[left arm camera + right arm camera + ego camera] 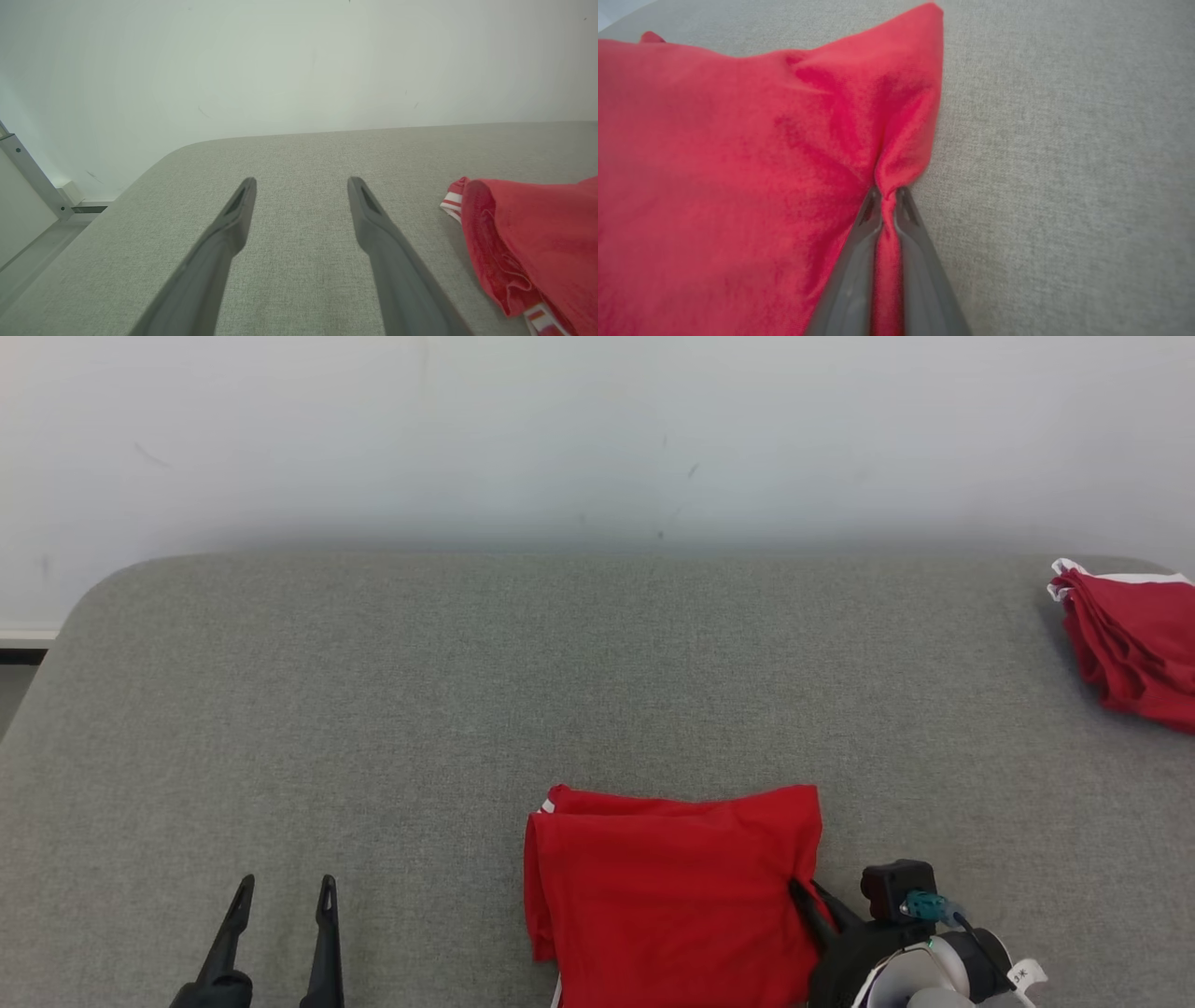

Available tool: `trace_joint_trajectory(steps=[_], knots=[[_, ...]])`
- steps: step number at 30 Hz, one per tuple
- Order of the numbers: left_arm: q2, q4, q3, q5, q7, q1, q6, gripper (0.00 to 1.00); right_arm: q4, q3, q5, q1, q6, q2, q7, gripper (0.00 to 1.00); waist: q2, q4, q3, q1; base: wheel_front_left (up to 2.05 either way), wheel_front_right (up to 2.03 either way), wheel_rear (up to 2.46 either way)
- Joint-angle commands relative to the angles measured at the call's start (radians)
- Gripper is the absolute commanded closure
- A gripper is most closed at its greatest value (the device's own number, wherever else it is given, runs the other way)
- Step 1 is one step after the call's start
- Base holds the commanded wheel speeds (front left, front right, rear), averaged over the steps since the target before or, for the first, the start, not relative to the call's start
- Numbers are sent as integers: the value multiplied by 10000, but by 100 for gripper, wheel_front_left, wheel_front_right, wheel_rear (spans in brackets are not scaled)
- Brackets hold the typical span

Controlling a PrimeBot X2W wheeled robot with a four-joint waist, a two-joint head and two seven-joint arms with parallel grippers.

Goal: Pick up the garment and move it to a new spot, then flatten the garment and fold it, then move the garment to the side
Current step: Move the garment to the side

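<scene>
**Red cloth, soft and light, pinched at its right edge**

Red and thin, the garment (672,887) lies folded into a rough rectangle on the grey bench (373,709). It sits just ahead and to the left of our right end effector (887,195). That end effector's two fingers are closed on a small ridge of cloth at the garment's right edge. The pinch gathers the fabric into a pleat that rises past the fingertips, and creases fan out toward the far corner.

Our left end effector (301,184) stands over the bench with its fingers spread wide and nothing between them. The garment's white-striped trim lies off to its right, apart from it. Another red bundle (1130,644) rests well beyond the right end effector, off to its right.

We judge the garment to be limp and very light, neither fragile nor slippery. It should drape and sag from any single hold, and the folded layers could fall open if it is lifted by this one pinch. We cannot tell whether the pinch takes every layer or just the top one. The bench's woven cover may also drag on the lower layers.

A firmer hold would bite deep through the whole edge. A second hold near the striped side, within the left end effector's reach, would keep the fold together.
</scene>
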Motion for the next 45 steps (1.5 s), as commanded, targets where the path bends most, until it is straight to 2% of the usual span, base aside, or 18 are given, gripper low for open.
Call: trace_joint_trajectory(steps=[1, 11, 16, 17, 34, 45], knots=[[-37, 11, 29, -98, -28, -78, -26, 0, 102, 77, 108, -102, -28, -101, -17, 100, 0, -10, -3, 1, 0, 0, 0], [-162, -216, 40, -131, -28, -288, -1, 0, -61, 815, 704, -1937, -28, -922, -251, 100, 0, -341, 634, 1, 0, 0, 0], [-214, -328, -83, -75, -28, -803, -63, 0, -307, 1078, 968, -3389, -28, -1820, -197, 100, 0, -584, 1543, 1, 0, 0, 0], [-214, -328, -83, -75, -28, -803, -63, 0, -307, 1078, 968, -3389, -28, -1820, -197, 100, 0, -584, 1543, 1, 0, 0, 0], [59, -905, -363, 280, -28, -2222, -276, 0, -746, 1047, 1568, -6353, -28, -4904, 69, 100, 0, -1642, 3954, 1, 0, 0, 0], [450, -1765, -519, 562, -28, -2795, -315, 0, -322, 702, 1725, -8252, -28, -6286, 528, 100, 0, -2110, 5334, 1, 0, 0, 0]])
